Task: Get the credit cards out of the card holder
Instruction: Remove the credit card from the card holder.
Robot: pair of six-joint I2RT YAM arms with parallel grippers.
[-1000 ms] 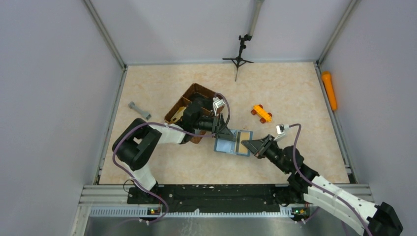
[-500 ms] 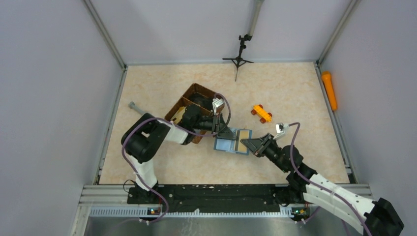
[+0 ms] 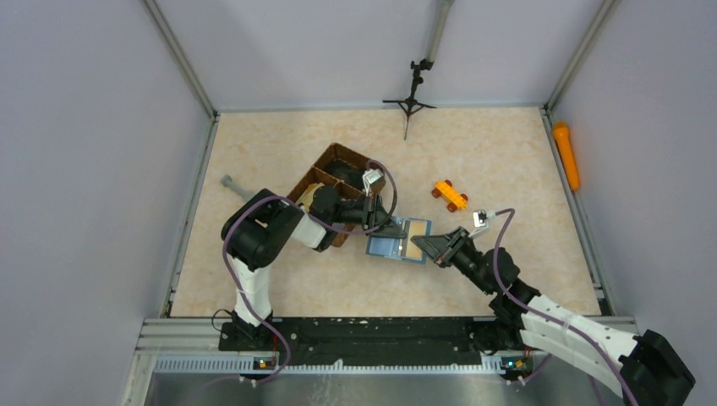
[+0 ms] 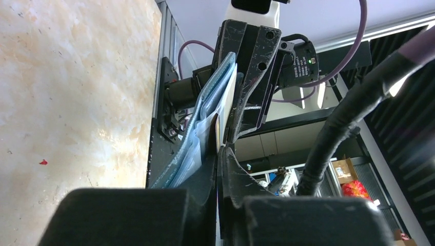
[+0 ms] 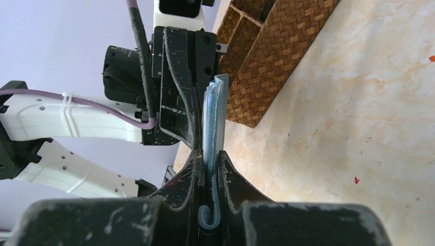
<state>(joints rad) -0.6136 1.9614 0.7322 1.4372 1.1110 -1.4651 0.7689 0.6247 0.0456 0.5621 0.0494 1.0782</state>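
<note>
The teal-blue card holder [image 3: 387, 248] lies open between my two grippers, with a tan credit card [image 3: 415, 238] showing in its right half. My left gripper [image 3: 393, 228] reaches it from the basket side. In the left wrist view the left gripper [image 4: 219, 154] is shut on the thin edge of the credit card [image 4: 217, 130], beside the light blue pockets of the card holder [image 4: 202, 123]. My right gripper [image 3: 426, 245] comes from the right. In the right wrist view the right gripper [image 5: 209, 163] pinches the edge of the card holder [image 5: 213, 118], which is held roughly flat between both grippers.
A brown woven divided basket [image 3: 325, 173] sits just behind the left gripper. An orange toy car [image 3: 450, 194] lies to the right of it. An orange cylinder [image 3: 566, 155] rests at the right wall, a grey piece [image 3: 230, 182] at the left, a small tripod [image 3: 412, 93] at the back.
My left gripper has closed from partly open onto the card edge. The left arm has folded in, and the card holder and both grippers have shifted slightly left.
</note>
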